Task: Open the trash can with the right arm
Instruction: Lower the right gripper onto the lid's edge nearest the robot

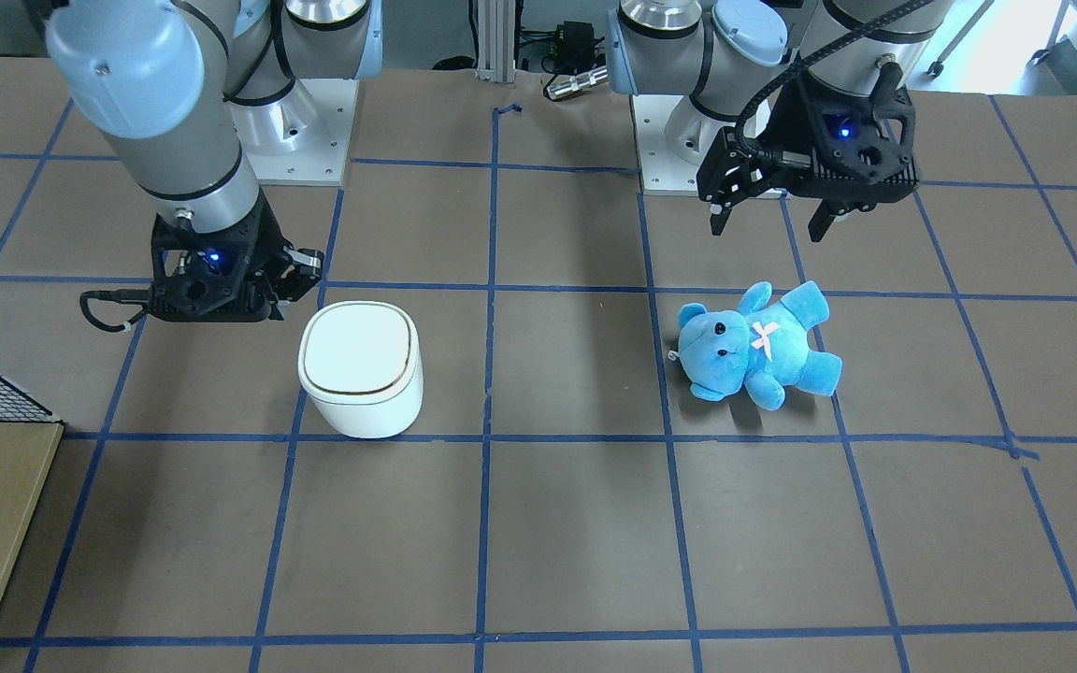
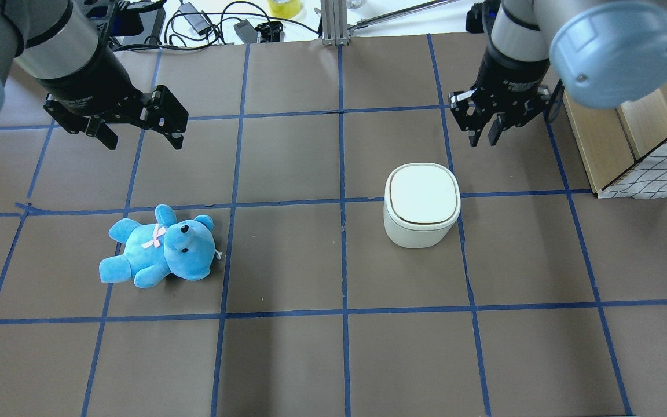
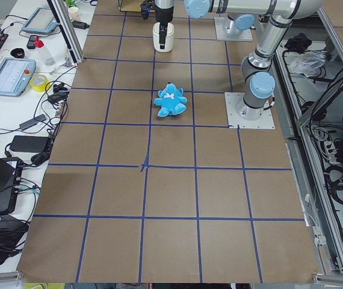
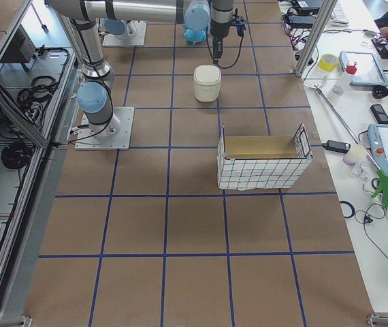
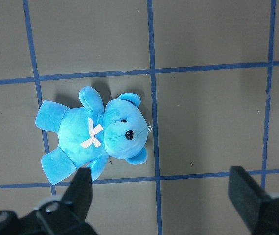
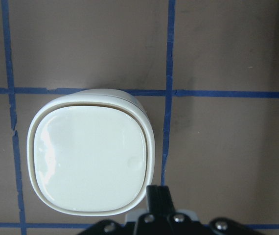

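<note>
— Where does the trash can point(image 2: 419, 230) stand?

— On the tabletop point(image 2: 310, 359), in the robot's right half, about midway between the robot's edge and the operators' edge. Its lid point(image 6: 90, 156) lies flat and closed.

— And the right arm point(image 1: 174, 121)?

— It holds the right hand point(image 2: 484, 139) pointing down above the can, close by the lid's rim and apart from it. The fingers point(image 6: 155, 198) are pressed together with nothing between them. That likely suits the job. A closed tip makes a narrow prod for pressing a push lid or catching its edge, where spread fingers would straddle it.

— So the opening has not started?

— Judging by the shut lid, no. The next move calls for a descent onto the lid near its rim. If it lands too far off centre, the light can may tip or slide.

— What of the other side?

— The left hand point(image 1: 768, 227) hangs over the left half with its fingers spread wide and empty. Below it a blue teddy bear point(image 2: 160, 249) lies on its back. The hand is well apart from the can, so it is out of the right arm's way.
</note>
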{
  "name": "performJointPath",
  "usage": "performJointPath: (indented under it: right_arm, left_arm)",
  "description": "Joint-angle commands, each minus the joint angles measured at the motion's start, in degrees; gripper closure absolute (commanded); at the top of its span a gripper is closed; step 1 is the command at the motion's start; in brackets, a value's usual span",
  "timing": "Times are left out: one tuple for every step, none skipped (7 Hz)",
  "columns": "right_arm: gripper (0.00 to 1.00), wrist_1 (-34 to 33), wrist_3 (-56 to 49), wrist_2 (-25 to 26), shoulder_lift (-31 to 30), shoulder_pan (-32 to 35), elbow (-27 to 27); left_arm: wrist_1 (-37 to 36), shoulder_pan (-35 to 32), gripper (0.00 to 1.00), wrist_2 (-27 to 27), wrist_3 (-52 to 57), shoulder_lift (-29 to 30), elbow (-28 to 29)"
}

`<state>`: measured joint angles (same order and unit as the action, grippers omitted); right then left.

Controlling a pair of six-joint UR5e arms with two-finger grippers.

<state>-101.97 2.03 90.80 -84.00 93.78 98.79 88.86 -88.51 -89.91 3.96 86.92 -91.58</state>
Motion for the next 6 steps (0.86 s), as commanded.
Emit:
performJointPath:
  right_arm:
    - [1.0, -12.4, 0.0, 0.1, 0.8, 0.5, 9.9]
    - [1.0, -14.2, 0.1, -0.1, 1.3, 0.5, 10.2]
    - [1.0, -15.0, 0.2, -1.8, 2.0, 0.6, 10.2]
    - [1.0, -15.1, 0.9, -2.6, 2.0, 1.5, 9.9]
    - [1.0, -15.1, 0.9, -2.6, 2.1, 1.8, 9.9]
    - [1.0, -15.1, 0.8, -2.6, 2.1, 1.8, 9.9]
  left_arm:
    - [0.0, 0.0, 0.0, 0.0, 0.0, 0.0, 0.0]
    - [0.0, 0.0, 0.0, 0.0, 0.0, 0.0, 0.0]
    - [0.0, 0.0, 0.0, 0.0, 0.0, 0.0, 0.0]
    - [0.0, 0.0, 0.0, 0.0, 0.0, 0.0, 0.0]
    - [0.0, 0.0, 0.0, 0.0, 0.0, 0.0, 0.0]
    - [0.0, 0.0, 0.0, 0.0, 0.0, 0.0, 0.0]
